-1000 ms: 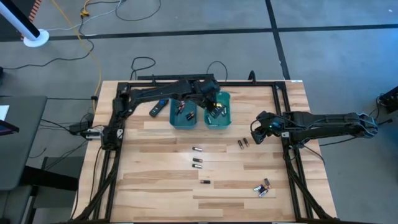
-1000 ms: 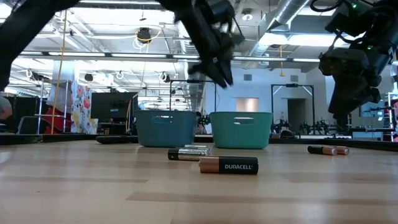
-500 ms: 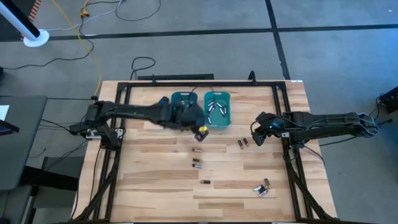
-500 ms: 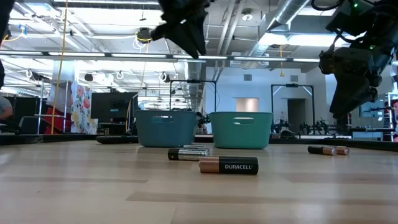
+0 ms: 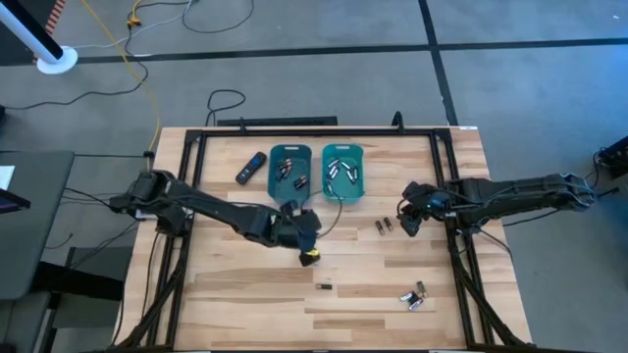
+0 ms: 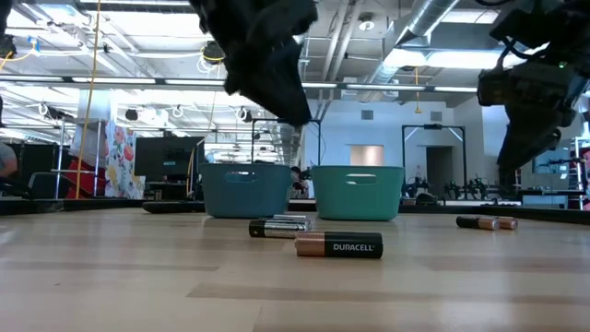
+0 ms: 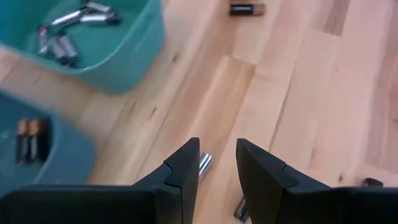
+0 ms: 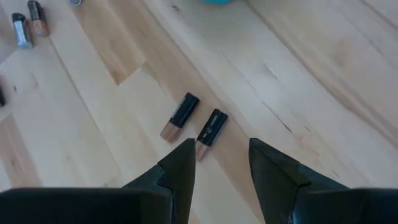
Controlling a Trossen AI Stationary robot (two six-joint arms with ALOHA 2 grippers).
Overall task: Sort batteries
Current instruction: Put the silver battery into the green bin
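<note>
hovering over table batteries (image 5: 310, 257): left claw (image 5: 306, 239), fingers parted.

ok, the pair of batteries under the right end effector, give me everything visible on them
The two batteries are small cylindrical cells with black bodies and copper-coloured ends, metallic-looking. They lie flat on the light wooden table, side by side and roughly parallel with a narrow gap, copper ends facing the same way. The right end effector hovers above them with fingers apart; nothing touches them. From above they sit right of the teal bins, near the table's right side.
</note>
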